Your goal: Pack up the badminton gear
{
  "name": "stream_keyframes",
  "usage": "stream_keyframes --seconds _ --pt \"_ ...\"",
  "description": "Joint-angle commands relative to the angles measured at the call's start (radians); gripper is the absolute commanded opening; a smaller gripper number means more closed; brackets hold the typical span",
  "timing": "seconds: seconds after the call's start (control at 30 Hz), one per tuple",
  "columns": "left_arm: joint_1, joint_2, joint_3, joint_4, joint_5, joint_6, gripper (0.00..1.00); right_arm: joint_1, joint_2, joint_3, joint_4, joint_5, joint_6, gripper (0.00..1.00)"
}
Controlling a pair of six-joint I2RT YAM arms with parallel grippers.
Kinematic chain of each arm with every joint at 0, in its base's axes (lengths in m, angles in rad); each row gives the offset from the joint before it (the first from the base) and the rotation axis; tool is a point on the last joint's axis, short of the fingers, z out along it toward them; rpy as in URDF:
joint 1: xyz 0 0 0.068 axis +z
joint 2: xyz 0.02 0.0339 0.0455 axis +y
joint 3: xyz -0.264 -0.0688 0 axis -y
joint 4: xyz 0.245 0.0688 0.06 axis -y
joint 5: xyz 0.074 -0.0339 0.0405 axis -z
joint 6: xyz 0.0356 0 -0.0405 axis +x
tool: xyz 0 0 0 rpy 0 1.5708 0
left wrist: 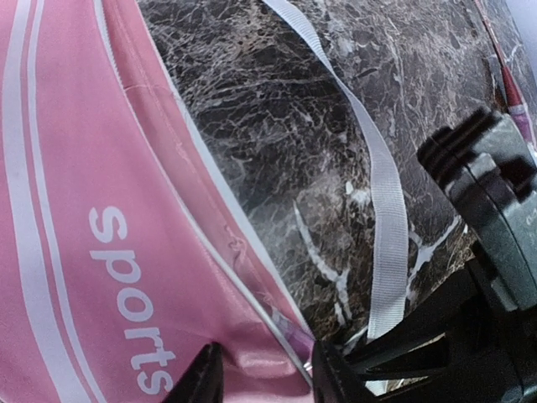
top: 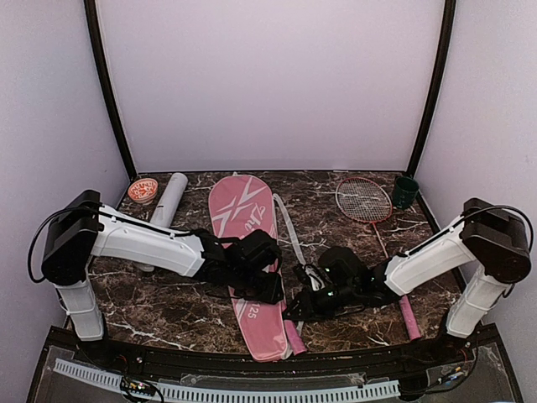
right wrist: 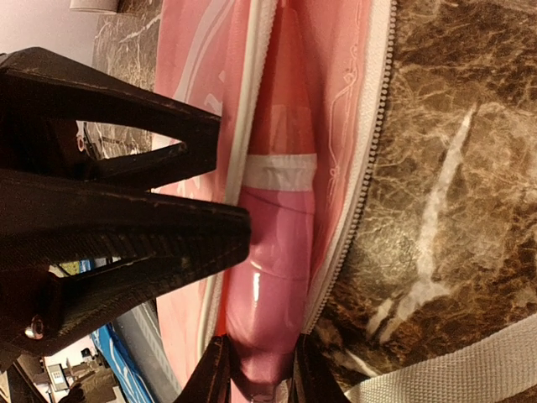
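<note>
The long pink racket bag (top: 242, 220) lies lengthwise mid-table, its side zip open. A pink-wrapped racket handle (right wrist: 270, 269) sticks out of the opening, and that racket's head is hidden inside. My right gripper (top: 299, 307) is shut on the handle's end, with its fingers (right wrist: 215, 374) on either side. My left gripper (top: 270, 284) is closing on the bag's upper edge (left wrist: 260, 336) just beside it. A second red-framed racket (top: 364, 200) lies at the right, with its handle (top: 409, 317) toward me. The white tube (top: 169, 200) lies at the back left. No shuttlecock shows.
A small red-patterned bowl (top: 143, 191) sits at the back left beside the tube. A dark green cup (top: 405, 191) stands at the back right. The bag's white strap (top: 289, 235) trails over the marble between the bag and my right arm.
</note>
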Motion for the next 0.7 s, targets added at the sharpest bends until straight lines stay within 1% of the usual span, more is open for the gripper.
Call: stream_keyframes --seconds 0.0,0.03,0.13,0.17,0.33,0.53,0.67 --pt "-0.002 0.003 0.027 0.006 0.003 0.009 0.3 0.01 0.012 -0.002 0.088 -0.01 -0.005 0.0" --pt "-0.001 0.003 0.029 0.006 0.006 0.015 0.25 0.01 0.014 -0.001 0.09 -0.012 -0.004 0.0" --pt "-0.002 0.001 0.033 -0.002 0.025 0.038 0.05 0.011 0.01 -0.002 0.098 -0.011 -0.001 0.0" --pt "-0.002 0.001 0.033 -0.002 0.037 0.048 0.01 0.011 0.009 -0.004 0.099 -0.007 0.0 0.0" --pt "-0.003 -0.014 0.01 0.012 0.109 0.084 0.0 0.01 -0.004 -0.01 0.114 0.039 0.009 0.0" --pt "-0.003 -0.088 -0.056 0.048 0.184 0.117 0.0 0.002 -0.014 0.006 0.128 0.113 0.027 0.0" --pt "-0.004 -0.124 -0.079 0.075 0.247 0.134 0.0 -0.01 -0.004 0.001 0.168 0.151 0.049 0.0"
